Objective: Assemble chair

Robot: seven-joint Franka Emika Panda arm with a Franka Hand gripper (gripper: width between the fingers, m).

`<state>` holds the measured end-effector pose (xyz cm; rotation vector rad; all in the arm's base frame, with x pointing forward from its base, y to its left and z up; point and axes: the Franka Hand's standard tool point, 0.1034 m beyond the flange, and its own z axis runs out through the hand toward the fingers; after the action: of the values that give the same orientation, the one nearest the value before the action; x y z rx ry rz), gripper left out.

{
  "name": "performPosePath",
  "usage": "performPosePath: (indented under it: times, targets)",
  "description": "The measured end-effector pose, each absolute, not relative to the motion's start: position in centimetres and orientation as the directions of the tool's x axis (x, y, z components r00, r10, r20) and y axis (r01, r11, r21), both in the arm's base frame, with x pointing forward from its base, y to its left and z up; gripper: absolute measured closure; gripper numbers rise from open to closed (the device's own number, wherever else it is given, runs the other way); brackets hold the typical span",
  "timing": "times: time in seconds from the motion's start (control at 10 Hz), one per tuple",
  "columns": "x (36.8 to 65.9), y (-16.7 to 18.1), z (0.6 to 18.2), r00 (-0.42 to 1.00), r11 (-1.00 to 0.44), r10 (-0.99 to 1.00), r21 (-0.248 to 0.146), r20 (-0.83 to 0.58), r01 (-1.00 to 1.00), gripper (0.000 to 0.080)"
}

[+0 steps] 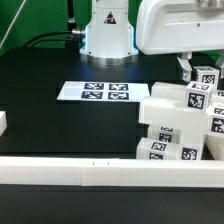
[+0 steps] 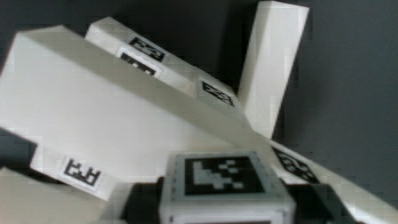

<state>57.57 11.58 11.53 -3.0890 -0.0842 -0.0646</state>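
The chair's white tagged parts are joined together at the exterior view's right (image 1: pixel 178 122). My gripper (image 1: pixel 197 73) hangs over the back of the chair. It is shut on a white cube-ended peg (image 2: pixel 222 178) whose tagged face points at the wrist camera. The black fingers (image 2: pixel 153 196) press the peg's two sides, with the gripper (image 2: pixel 224 202) centred on it. Beyond the peg lie broad white chair slabs (image 2: pixel 107 95) carrying small tags, and a narrow white bar (image 2: pixel 276 65) lies flat on the table behind them. The peg's lower end is hidden.
The marker board (image 1: pixel 93 92) lies flat on the black table, in front of the robot base (image 1: pixel 108 30). A long white rail (image 1: pixel 100 174) runs along the near edge. A small white block (image 1: pixel 3 122) sits at the exterior view's left edge.
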Motion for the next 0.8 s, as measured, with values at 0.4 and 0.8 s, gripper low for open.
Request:
performPosePath:
  times: [0.4,0.8]
  targets:
    - [57.51,11.67,11.48,0.935,-0.931,-0.353,-0.095,0.005,-0.351,0.0515]
    - [57.46,12.04,11.49,0.807,-0.801,-0.590,-0.103,-0.029,-0.590,0.0515]
